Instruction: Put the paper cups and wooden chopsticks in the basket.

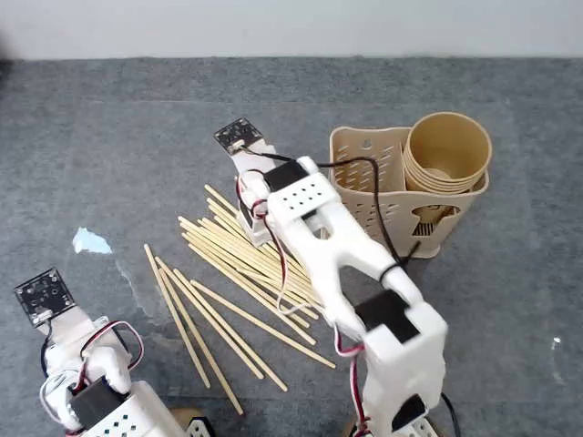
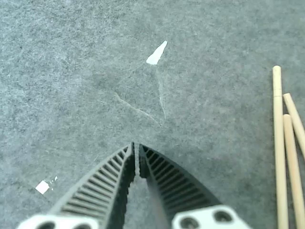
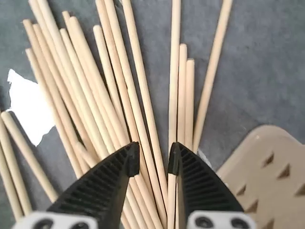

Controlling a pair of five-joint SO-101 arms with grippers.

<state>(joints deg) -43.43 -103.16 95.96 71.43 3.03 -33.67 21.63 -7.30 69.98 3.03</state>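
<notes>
Left hand point(image 2: 136, 149): fingers closed tip to tip, gripping nothing, held over the grey tabletop point(image 2: 66, 86). Ends of chopsticks point(image 2: 278, 143) lie off to one side of it, and a white paper scrap point(image 2: 156, 53) lies farther ahead.

Right hand point(image 3: 152, 160): fingers partly open, directly over the main heap point(image 3: 114, 95) of sticks, and not clamped on any. Whether it touches them cannot be told. The basket point(image 3: 267, 176) stands just beside this hand. The stacked paper cups point(image 1: 446, 150) sit in the basket compartment farther from the hand.

Pale tan chopsticks point(image 3: 76, 71), beige basket point(image 1: 360, 164), grey table point(image 1: 118, 127)
</notes>
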